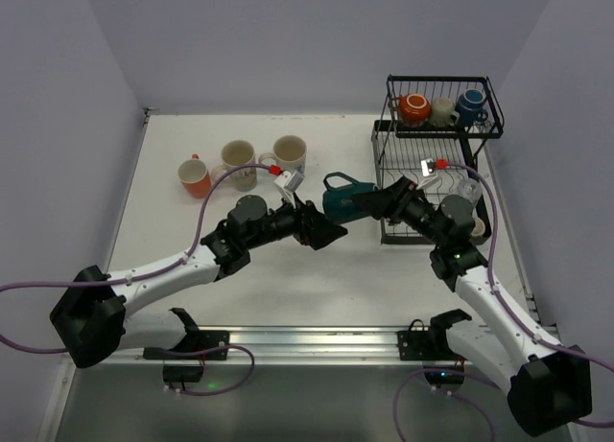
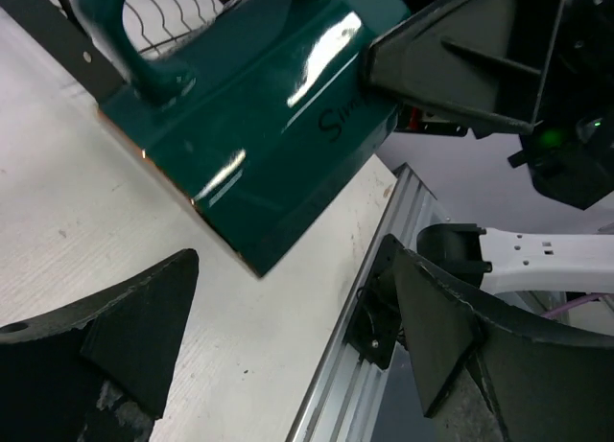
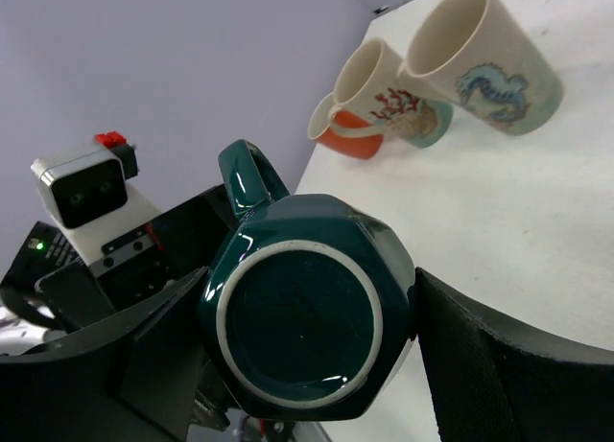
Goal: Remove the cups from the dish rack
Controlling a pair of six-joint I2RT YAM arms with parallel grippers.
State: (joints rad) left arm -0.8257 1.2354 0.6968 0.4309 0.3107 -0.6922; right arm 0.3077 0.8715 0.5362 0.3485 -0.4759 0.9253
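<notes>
My right gripper (image 1: 376,200) is shut on a dark teal mug (image 1: 345,197) and holds it sideways above the table, left of the black wire dish rack (image 1: 393,164). In the right wrist view the mug's base (image 3: 305,327) sits between both fingers. My left gripper (image 1: 326,229) is open and empty, just below and left of the mug. The mug (image 2: 259,106) lies beyond its fingertips (image 2: 125,337) in the left wrist view. An orange mug (image 1: 413,106), a cream mug (image 1: 442,110) and a blue mug (image 1: 470,104) sit in the rack's upper basket.
An orange mug (image 1: 195,177), a patterned cream mug (image 1: 238,162) and a cream mug (image 1: 288,154) stand on the table at the back left. They also show in the right wrist view (image 3: 489,63). The metal rail (image 1: 307,341) runs along the near edge.
</notes>
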